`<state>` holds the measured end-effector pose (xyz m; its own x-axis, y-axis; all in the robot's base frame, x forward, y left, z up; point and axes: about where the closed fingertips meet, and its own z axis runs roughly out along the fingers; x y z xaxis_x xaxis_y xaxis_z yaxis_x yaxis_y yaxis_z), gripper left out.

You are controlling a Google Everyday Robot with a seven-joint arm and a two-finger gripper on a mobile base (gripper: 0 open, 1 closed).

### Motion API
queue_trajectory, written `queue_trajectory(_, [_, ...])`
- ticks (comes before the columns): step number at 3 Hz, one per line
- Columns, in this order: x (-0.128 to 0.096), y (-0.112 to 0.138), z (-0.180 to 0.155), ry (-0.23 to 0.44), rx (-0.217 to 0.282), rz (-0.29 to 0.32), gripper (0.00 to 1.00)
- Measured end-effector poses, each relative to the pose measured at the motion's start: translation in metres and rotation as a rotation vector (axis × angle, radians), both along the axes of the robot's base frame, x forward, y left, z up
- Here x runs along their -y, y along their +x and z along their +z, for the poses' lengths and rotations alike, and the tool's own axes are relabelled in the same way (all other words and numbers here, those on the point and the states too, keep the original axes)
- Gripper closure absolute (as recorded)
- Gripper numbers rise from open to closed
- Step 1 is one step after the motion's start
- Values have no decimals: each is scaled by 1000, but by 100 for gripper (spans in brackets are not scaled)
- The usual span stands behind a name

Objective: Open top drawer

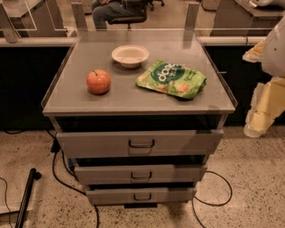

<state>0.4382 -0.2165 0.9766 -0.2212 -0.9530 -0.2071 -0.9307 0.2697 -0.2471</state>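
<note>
The top drawer [140,143] is the widest of three grey metal drawers in the cabinet, with a dark wire handle [141,144] at the centre of its front. A dark gap shows between its front and the cabinet top. Its inside is hidden. Two narrower drawers [140,173] sit below it. My arm and gripper [258,120] hang at the right edge of the view, to the right of the cabinet and well above the top drawer, apart from it and holding nothing that I can see.
On the cabinet top [71,95] lie a red apple [98,81], a white bowl [130,55] and a green snack bag [172,79]. Black cables [58,171] run on the floor on both sides. A black pole [26,196] lies at the lower left. A seated person [113,11] is behind.
</note>
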Motion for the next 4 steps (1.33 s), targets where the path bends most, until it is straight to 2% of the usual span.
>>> queue_trajectory(1, [0,0,0,1,0,0,0])
queue_trajectory(2, [-6,-4,-10,33,-3,15,0])
queue_trajectory(3, [-17,-13,-30,90,20,69,0])
queue_trajectory(4, [-19,-18,-70,252,92,132,0])
